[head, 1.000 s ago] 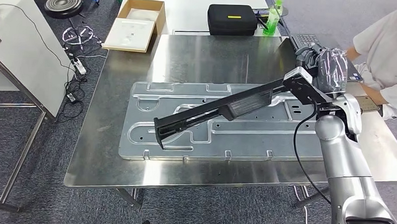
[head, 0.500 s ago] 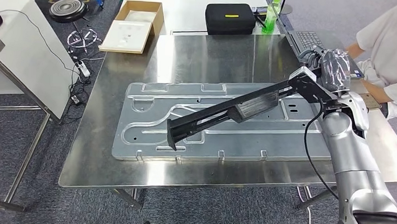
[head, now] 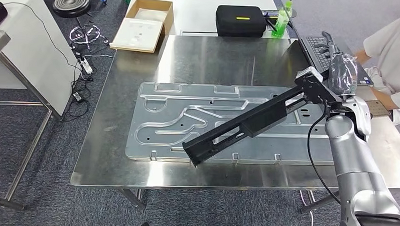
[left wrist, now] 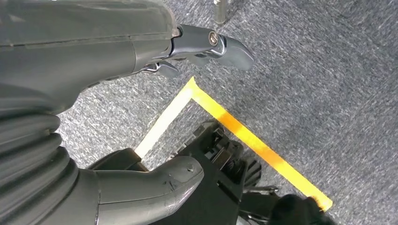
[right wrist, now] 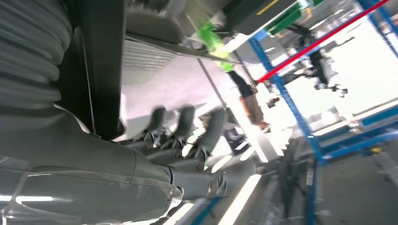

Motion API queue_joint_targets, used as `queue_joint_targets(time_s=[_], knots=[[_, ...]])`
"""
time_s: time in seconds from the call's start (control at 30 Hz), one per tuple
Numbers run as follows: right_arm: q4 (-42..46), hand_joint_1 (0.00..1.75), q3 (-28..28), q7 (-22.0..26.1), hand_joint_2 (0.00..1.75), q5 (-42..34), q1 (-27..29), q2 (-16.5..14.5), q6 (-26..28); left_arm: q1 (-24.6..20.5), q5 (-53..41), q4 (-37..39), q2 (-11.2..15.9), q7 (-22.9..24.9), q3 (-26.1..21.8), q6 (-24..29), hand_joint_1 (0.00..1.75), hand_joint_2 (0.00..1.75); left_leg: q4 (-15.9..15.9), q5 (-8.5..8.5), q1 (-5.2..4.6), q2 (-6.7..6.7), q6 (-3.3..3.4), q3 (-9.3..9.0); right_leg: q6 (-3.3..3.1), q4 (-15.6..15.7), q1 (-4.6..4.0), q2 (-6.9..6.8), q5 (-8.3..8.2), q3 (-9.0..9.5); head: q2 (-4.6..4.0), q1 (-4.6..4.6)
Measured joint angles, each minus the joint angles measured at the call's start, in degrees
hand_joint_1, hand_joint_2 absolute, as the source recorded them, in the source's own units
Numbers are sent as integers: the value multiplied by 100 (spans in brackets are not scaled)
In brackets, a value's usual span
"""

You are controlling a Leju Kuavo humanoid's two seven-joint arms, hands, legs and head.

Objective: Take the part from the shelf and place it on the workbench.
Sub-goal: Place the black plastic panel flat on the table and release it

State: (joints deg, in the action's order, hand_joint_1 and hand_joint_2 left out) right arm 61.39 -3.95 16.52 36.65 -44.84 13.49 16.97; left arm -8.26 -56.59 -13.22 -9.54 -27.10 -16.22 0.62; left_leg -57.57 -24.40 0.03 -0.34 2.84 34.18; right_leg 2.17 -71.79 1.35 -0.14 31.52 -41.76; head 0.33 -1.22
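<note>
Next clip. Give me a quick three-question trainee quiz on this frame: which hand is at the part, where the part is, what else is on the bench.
1. Multiple choice: which hand is at the long black part? A) left hand B) right hand C) a person's hand
2. True or false: the black part lies flat on the bare steel of the workbench, clear of the hand.
3. Fill in: under the part lies a large stamped ______ panel.

Key:
1. B. The part's end is at the right wrist, while the left hand hangs over the carpet floor holding nothing.
2. False. The part slants over the panel with one end at the right wrist.
3. Metal.
</note>
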Motion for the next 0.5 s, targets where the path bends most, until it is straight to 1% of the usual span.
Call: queue_joint_targets(time_s=[0.03, 0.07, 0.1, 0.13, 0.17, 0.2, 0.23, 0.27, 0.33, 0.37, 0.4, 0.43, 0.5], knots=[[-22, 0, 32, -13, 175, -16, 23, 0, 21, 4, -1, 0, 1, -1, 0, 4, 0, 87, -10, -7, -5, -3, 4, 1, 9, -235, 0, 3, 44, -124, 0, 0], [-44, 0, 56, -25, 175, -30, 42, 0, 38, 8, -1, 0, 2, -1, 0, 7, 0, 44, -24, -18, -8, -6, 6, 1, 14, -281, 1, 4, -12, -162, 0, 1], [-59, 0, 73, -33, 175, -38, 53, -1, 52, 10, -1, 0, 2, -1, 0, 9, 0, 0, -46, -33, -7, -11, 0, 1, 15, -91, 4, 3, -173, -79, 0, 1], [-70, 0, 90, -43, 175, -44, 56, -1, 70, 9, -1, 0, 2, -1, 0, 11, 0, 0, -77, -58, -6, -15, -13, 2, 13, 274, 10, 3, -380, 97, 0, 0], [-79, 0, 110, -58, 175, -50, 52, -3, 98, 7, 0, 0, 2, -1, 0, 14, 0, 0, -113, -86, -15, -20, -36, 11, 5, 642, 5, 3, -521, 279, 0, 0], [-84, 0, 136, -80, 175, -57, 47, -6, 134, 5, 1, 0, 3, -1, 0, 19, 0, 0, -149, -111, -25, -27, -61, 24, -15, 938, 0, 8, -620, 423, 0, 1], [-93, 0, 169, -117, 175, -64, 46, -10, 178, 4, 1, 0, 4, -1, 0, 25, 0, 0, -172, -127, -36, -33, -86, 36, -39, 1100, -9, 11, -646, 499, 0, 1], [-105, 0, 203, -160, 175, -72, 46, -16, 221, 4, 1, 0, 6, 1, 0, 31, 0, 0, -177, -132, -45, -38, -109, 46, -68, 1133, -23, 15, -621, 509, 0, 2], [-131, 0, 278, -239, 175, -84, 49, -31, 280, 9, 2, 0, 8, 2, 0, 39, 0, 0, -175, -144, -43, -40, -154, 52, -133, 1153, -12, 15, -639, 506, 0, 3], [-139, 0, 306, -264, 175, -89, 47, -38, 296, 11, 4, 0, 9, 2, 0, 42, 0, 0, -223, -191, -40, -34, -182, 70, -169, 1169, -3, 12, -648, 514, 0, 4], [-143, 0, 328, -279, 175, -93, 43, -47, 306, 10, 5, 0, 9, 2, 0, 44, 0, 0, -362, -291, -36, -27, -210, 128, -206, 1187, 8, 8, -657, 523, 0, 4], [-145, 0, 345, -286, 175, -98, 40, -58, 315, 9, 7, 0, 10, 2, 0, 45, 0, 0, -619, -445, -26, -19, -236, 239, -232, 1197, 10, 3, -662, 531, 0, 4], [-161, 0, 379, -303, 175, -108, 38, -81, 331, 12, 8, 0, 10, 3, 0, 48, 0, 0, -1355, -785, -9, -11, -270, 577, -257, 1199, -1, 0, -661, 532, 0, 4]])
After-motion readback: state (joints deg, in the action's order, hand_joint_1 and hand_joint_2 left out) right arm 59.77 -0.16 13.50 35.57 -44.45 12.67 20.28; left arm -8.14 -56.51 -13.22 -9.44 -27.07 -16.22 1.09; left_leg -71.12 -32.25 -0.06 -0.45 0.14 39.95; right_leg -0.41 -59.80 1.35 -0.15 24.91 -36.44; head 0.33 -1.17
